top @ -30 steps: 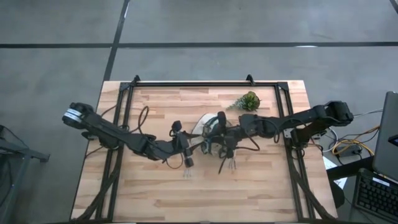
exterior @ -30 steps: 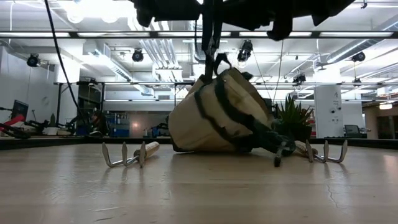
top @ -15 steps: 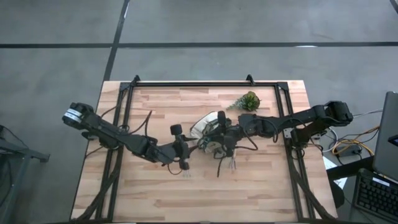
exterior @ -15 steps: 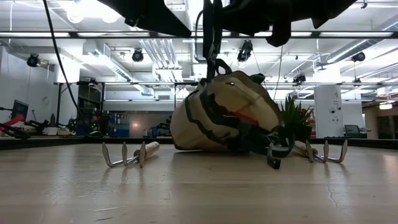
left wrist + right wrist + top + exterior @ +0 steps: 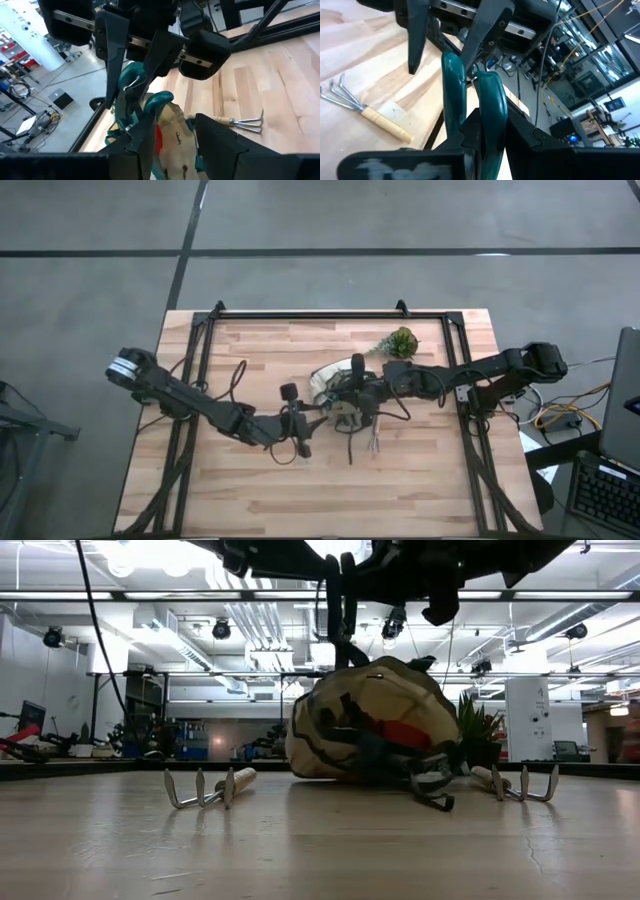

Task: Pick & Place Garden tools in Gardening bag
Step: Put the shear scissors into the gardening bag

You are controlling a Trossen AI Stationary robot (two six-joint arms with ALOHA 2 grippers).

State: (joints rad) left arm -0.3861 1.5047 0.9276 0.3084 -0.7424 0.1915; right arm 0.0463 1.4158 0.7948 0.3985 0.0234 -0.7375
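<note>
The tan gardening bag (image 5: 350, 725) with dark green trim lies on its side at the table's middle (image 5: 325, 380). A red piece (image 5: 405, 733) shows inside it. Its green handles (image 5: 340, 610) run up to my right gripper (image 5: 352, 385), which is shut on one of them. My left gripper (image 5: 312, 420) stands open at the bag's near left side, its fingers either side of the bag's rim (image 5: 170, 135). Two wooden-handled rakes (image 5: 205, 788) (image 5: 522, 783) lie flat on the table, left and right of the bag. My right gripper pinches one green handle strap between its two fingers, coming in about level from the table's right. The straps run on past the fingertips, and the bag hangs below them with its side on the table. My left gripper has one finger (image 5: 142, 142) beside a green strap (image 5: 131, 102); whether it touches the strap I cannot tell.
A small green plant (image 5: 398, 342) stands at the far right, behind the bag. One rake (image 5: 375, 442) lies just near of the bag, under the arms. A black frame (image 5: 300, 313) borders the table's far edge and sides. Bare wood lies toward the near edge.
The bag has sunk from a raised, leaning pose onto its side and turned about, so that its mouth and the red piece face the near edge. My left gripper has rolled and dropped slightly beside it. My right gripper has stayed in place, shut on one of the handles.
</note>
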